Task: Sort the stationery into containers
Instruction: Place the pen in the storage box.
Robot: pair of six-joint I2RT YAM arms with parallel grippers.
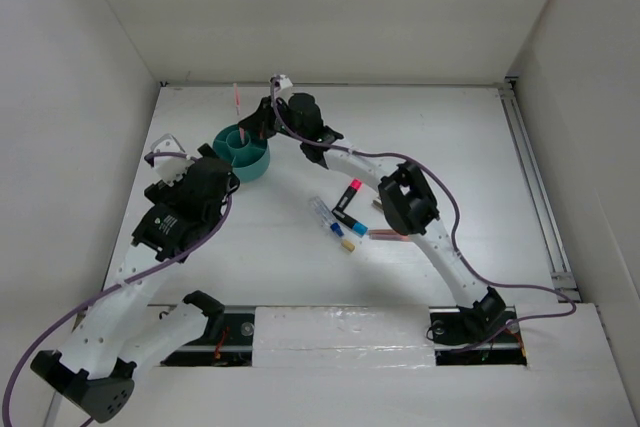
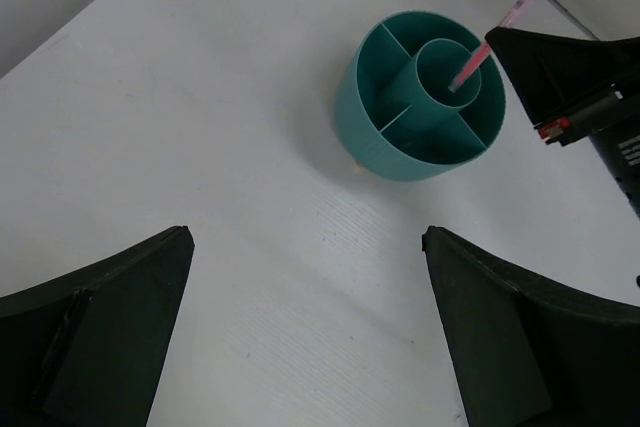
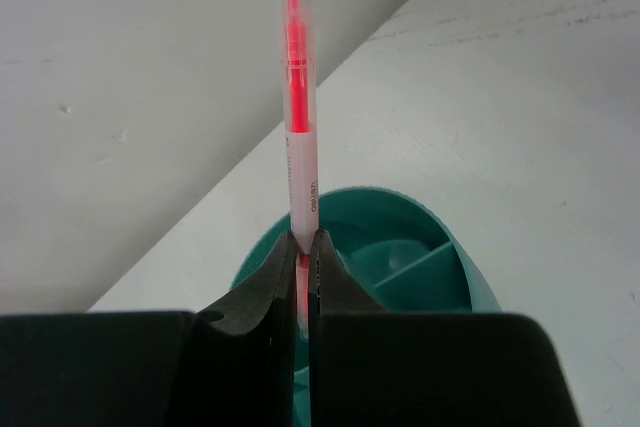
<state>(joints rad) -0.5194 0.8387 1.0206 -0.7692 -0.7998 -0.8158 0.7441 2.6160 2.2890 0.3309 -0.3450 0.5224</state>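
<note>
From above, the right claw [image 1: 258, 127] holds the pen [image 1: 237, 99] upright over the cup [image 1: 243, 159], lined up for dropping in.

Left wrist view: the left claw [image 2: 305, 235] gapes idle, and the pen's tip sits inside the centre tube [image 2: 433, 79].

Right wrist view: the jaws pinch the barrel.

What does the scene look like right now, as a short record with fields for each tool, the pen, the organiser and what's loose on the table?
right tool: shut on the pink pen, held upright
pink pen: lower end over or just inside the centre tube
teal organiser: upright on the table, visible compartments empty
left tool: open, holding nothing, apart from the organiser
loose items: black marker with pink cap, clear-barrelled pen, tan block
</note>
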